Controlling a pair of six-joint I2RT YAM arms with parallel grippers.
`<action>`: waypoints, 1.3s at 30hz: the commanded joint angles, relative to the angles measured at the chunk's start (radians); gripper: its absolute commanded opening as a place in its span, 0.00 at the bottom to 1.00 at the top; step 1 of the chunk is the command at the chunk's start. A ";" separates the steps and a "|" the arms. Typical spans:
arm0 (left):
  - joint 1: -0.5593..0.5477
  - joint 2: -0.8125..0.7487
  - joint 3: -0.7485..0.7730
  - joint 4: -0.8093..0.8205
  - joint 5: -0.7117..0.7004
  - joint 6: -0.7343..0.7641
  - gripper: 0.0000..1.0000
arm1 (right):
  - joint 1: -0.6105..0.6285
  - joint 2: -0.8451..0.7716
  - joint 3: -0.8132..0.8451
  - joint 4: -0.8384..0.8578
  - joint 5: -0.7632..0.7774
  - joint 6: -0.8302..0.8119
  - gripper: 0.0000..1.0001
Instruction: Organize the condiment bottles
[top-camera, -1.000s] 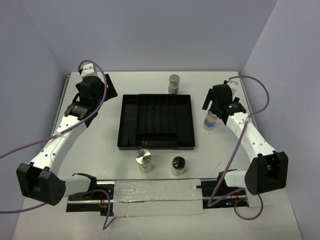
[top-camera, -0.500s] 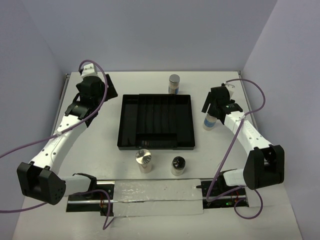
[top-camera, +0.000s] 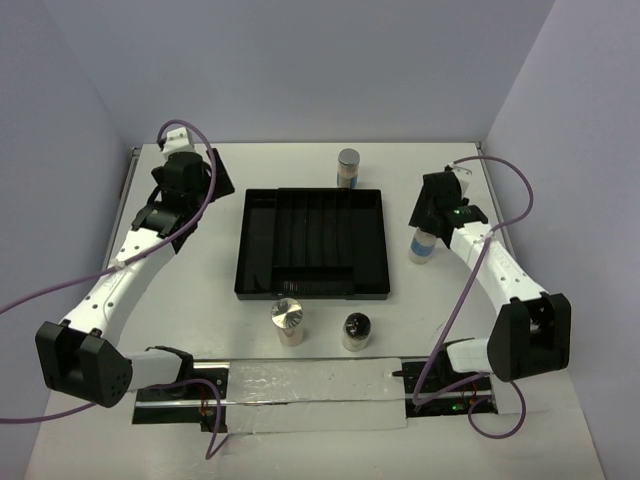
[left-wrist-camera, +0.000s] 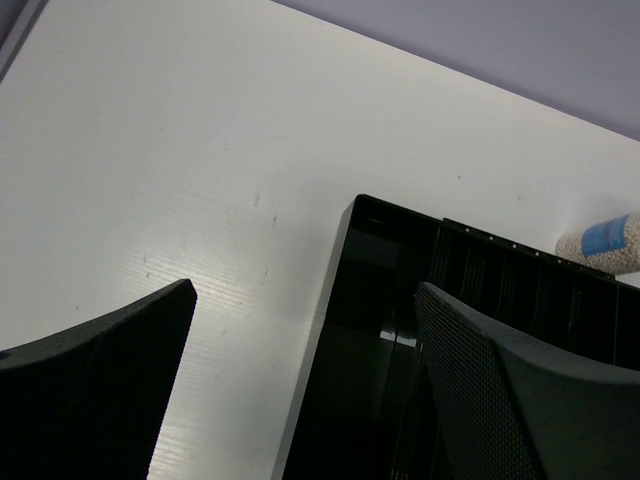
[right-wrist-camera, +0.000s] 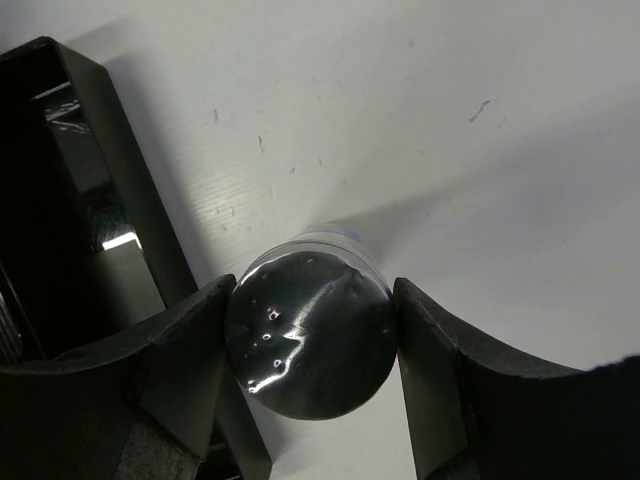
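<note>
- Lower centre of the top view: silver-lid jar (top-camera: 288, 322) and dark-lid jar (top-camera: 357, 330) stand upright just below the tray (top-camera: 312, 190), apart from each other; neither is in the tray.
- We see no jars in the tray, so we judge the task is at its start.
- Right of centre: right gripper (right-wrist-camera: 312, 295) is clamped on the blue-label jar (top-camera: 422, 247), with a finger touching each side just under the lid. The jar is upright on the table, just beside the tray's right wall.
- Step in hand, as we judge it: grasp made, lift not yet begun.
- The next move calls for a straight lift clear of the tray wall, a carry left over a slot, then setting the jar down upright before letting go. A tilt could tip it.
- Upper left: left gripper (left-wrist-camera: 305, 292) is spread wide and holds nothing, hanging above the table left of the tray.
- Top centre: far jar (top-camera: 348, 168) stands upright just beyond the tray's far rim.
- The table (top-camera: 200, 300) is white and matte, with faint scuffs.
- The walls (top-camera: 300, 70) are plain pale lavender and close in on three sides.
</note>
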 joint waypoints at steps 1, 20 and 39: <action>0.001 -0.028 0.011 0.017 -0.098 -0.040 0.99 | 0.022 -0.087 0.175 0.000 0.046 -0.027 0.34; 0.019 -0.030 0.045 -0.048 -0.152 -0.067 1.00 | 0.247 0.219 0.541 -0.017 -0.012 -0.070 0.31; 0.030 -0.042 0.040 -0.077 -0.140 -0.074 0.99 | 0.277 0.411 0.504 0.093 -0.002 -0.053 0.32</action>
